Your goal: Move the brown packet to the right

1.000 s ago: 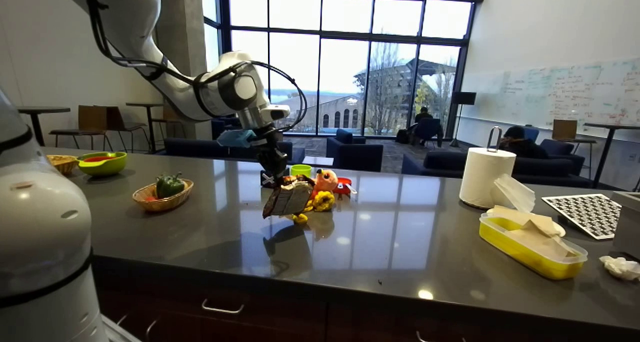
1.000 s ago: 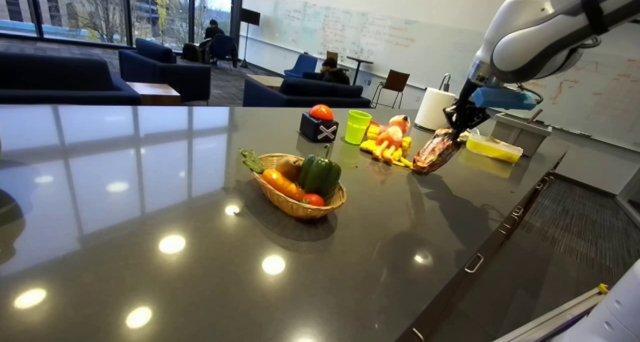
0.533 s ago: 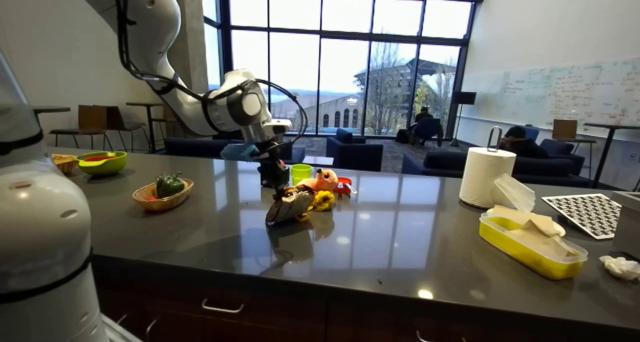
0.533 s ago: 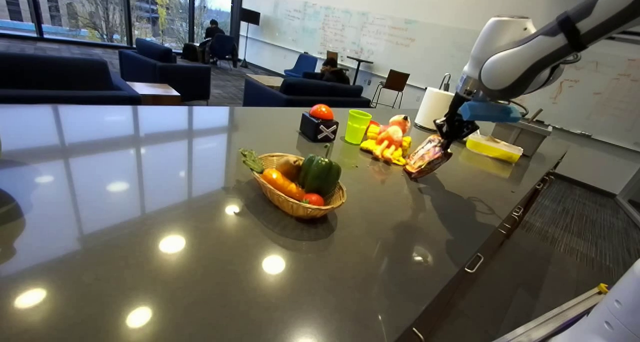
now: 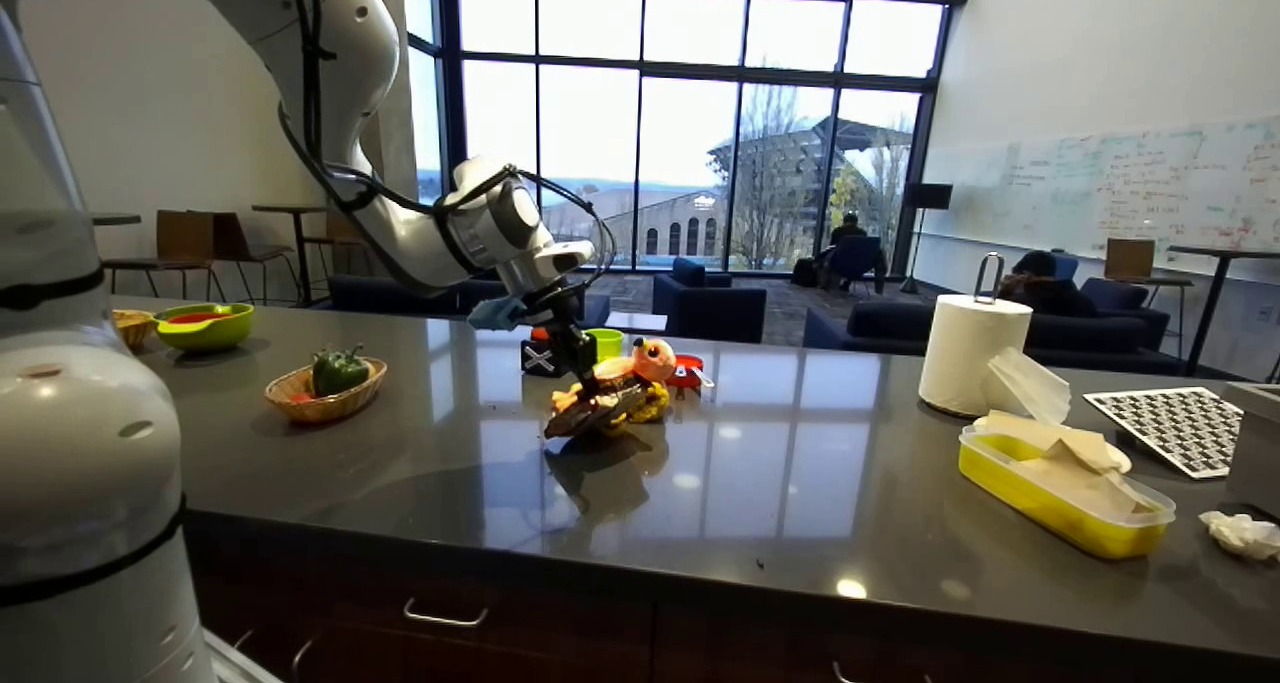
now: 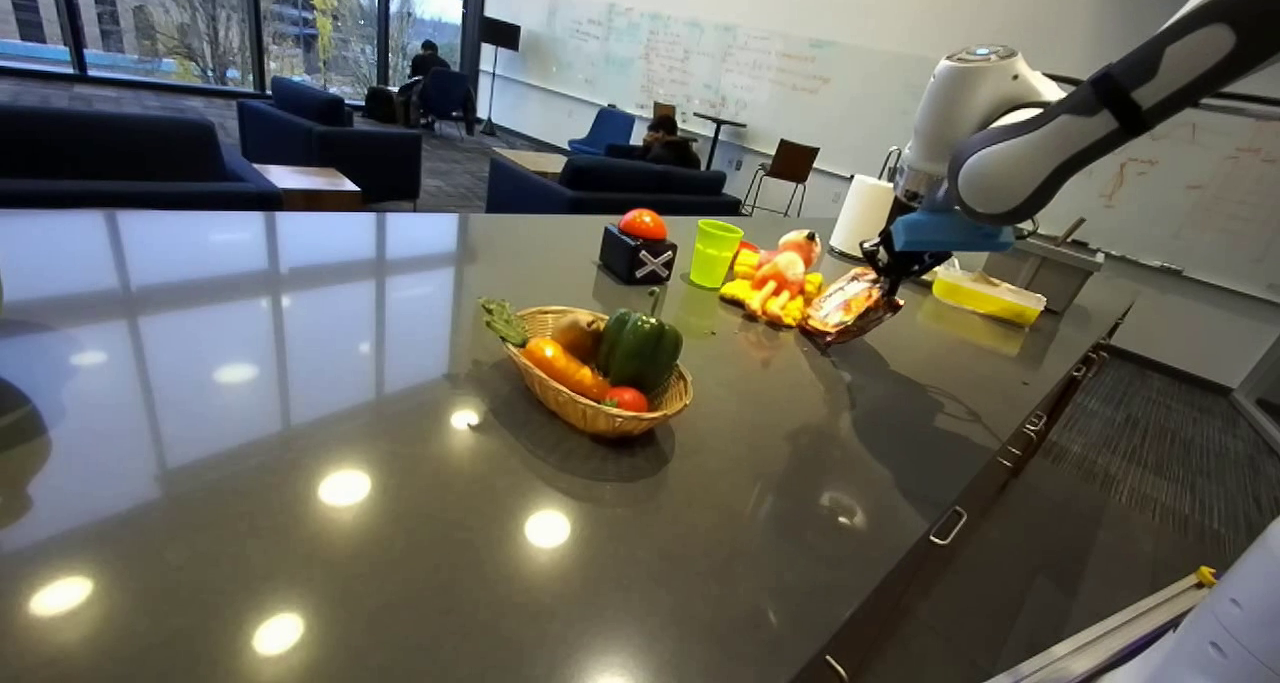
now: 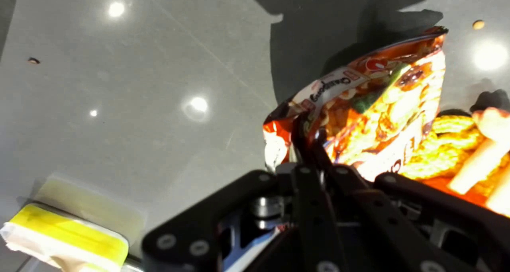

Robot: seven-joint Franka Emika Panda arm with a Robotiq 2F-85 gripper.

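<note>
The brown packet (image 5: 592, 409) is held low over the grey counter, beside the toy pile. It is also seen in an exterior view (image 6: 850, 305), tilted, its lower corner close to the counter. I cannot tell whether it touches. My gripper (image 5: 589, 389) points down and is shut on one edge of the packet. In the wrist view the gripper (image 7: 305, 144) pinches the creased edge, and the packet (image 7: 378, 108) spreads out to the right with its printed red, white and yellow face showing. Part of that edge is hidden behind the fingers.
A plush toy pile (image 6: 778, 281) lies right beside the packet. A green cup (image 6: 716, 254) and a black box with red button (image 6: 638, 253) stand behind. A vegetable basket (image 5: 326, 393), paper towel roll (image 5: 973, 355) and yellow container (image 5: 1065, 488) stand farther off.
The arm has come down and the gripper has tilted. The packet has lowered with it, lies flatter and is nearer the toy pile. The gripper stays shut on it.
</note>
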